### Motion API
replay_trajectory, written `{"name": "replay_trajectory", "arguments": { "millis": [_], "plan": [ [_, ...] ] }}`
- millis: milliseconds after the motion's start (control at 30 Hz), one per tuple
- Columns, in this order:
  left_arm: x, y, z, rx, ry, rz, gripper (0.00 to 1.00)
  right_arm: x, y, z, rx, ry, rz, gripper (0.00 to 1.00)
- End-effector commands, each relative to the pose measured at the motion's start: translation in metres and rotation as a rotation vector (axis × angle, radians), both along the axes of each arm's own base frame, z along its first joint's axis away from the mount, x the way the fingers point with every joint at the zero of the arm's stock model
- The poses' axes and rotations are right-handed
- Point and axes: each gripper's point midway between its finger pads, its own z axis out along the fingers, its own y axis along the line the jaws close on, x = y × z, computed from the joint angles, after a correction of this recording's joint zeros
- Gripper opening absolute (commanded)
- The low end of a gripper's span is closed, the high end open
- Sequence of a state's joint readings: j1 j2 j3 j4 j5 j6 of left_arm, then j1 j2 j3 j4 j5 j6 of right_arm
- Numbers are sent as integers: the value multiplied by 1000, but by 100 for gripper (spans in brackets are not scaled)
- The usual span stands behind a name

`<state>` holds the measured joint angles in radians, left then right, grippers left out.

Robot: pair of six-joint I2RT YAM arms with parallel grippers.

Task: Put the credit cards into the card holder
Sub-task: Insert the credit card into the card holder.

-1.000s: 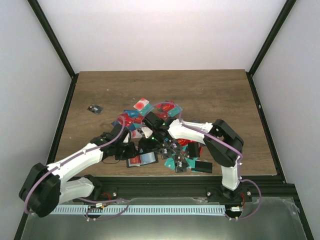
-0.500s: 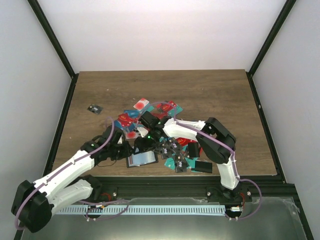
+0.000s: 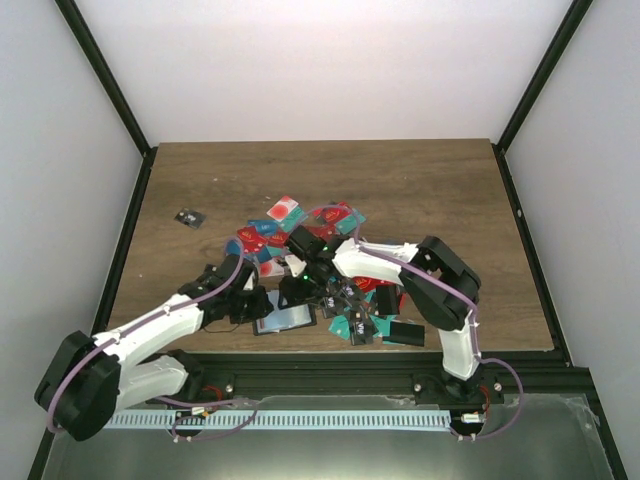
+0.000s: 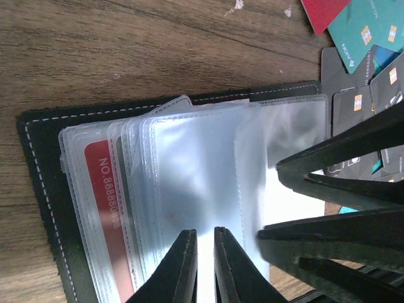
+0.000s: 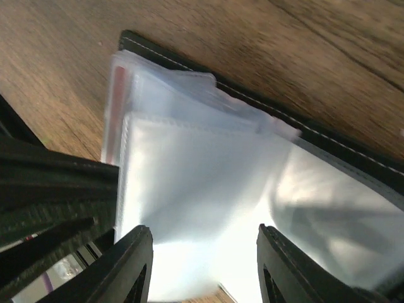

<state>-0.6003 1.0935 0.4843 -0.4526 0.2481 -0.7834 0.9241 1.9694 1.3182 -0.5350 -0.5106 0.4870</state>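
The card holder (image 3: 287, 319) lies open on the wood near the front edge, its clear pockets (image 4: 196, 170) fanned out and one red card (image 4: 104, 208) tucked into a pocket. My left gripper (image 4: 204, 232) reaches it from the left (image 3: 256, 301), fingers nearly together, pinching a raised clear pocket leaf. My right gripper (image 5: 203, 230) hovers over the holder's far side (image 3: 299, 291), open, with a glaring clear leaf (image 5: 202, 189) between its wide fingers. The loose credit cards (image 3: 300, 228), red, teal and dark, lie heaped behind and to the right of the holder.
A small dark item (image 3: 188, 217) lies alone at the far left. A plain black flat case (image 3: 405, 332) sits at the front right by the table edge. Teal (image 4: 369, 28) and dark cards (image 4: 353, 104) crowd the holder's right side.
My left arm stayed at the holder. Its jaws have closed to a thin gap on a pocket leaf. The right gripper stayed over the holder.
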Motion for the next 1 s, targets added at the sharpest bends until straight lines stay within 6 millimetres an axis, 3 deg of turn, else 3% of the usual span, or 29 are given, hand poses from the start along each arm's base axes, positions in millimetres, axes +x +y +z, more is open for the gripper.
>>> {"name": "replay_trajectory", "arguments": {
  "millis": [0,333,533,733,967],
  "plan": [
    [2,-2,-8,1,-13,-22,11,12,-15,11,-19,-52,-49,47],
    [12,-20,-5,-48,-19,-64,15,29,-47,29,-23,-85,-143,48],
    [27,-52,7,-104,-25,-138,17,36,-69,51,12,-122,-218,48],
    [38,-88,-5,-109,24,-220,16,31,-83,67,84,-131,-259,48],
    [50,-128,22,-124,-6,-304,17,22,-85,91,200,-149,-257,49]
  ]
}}
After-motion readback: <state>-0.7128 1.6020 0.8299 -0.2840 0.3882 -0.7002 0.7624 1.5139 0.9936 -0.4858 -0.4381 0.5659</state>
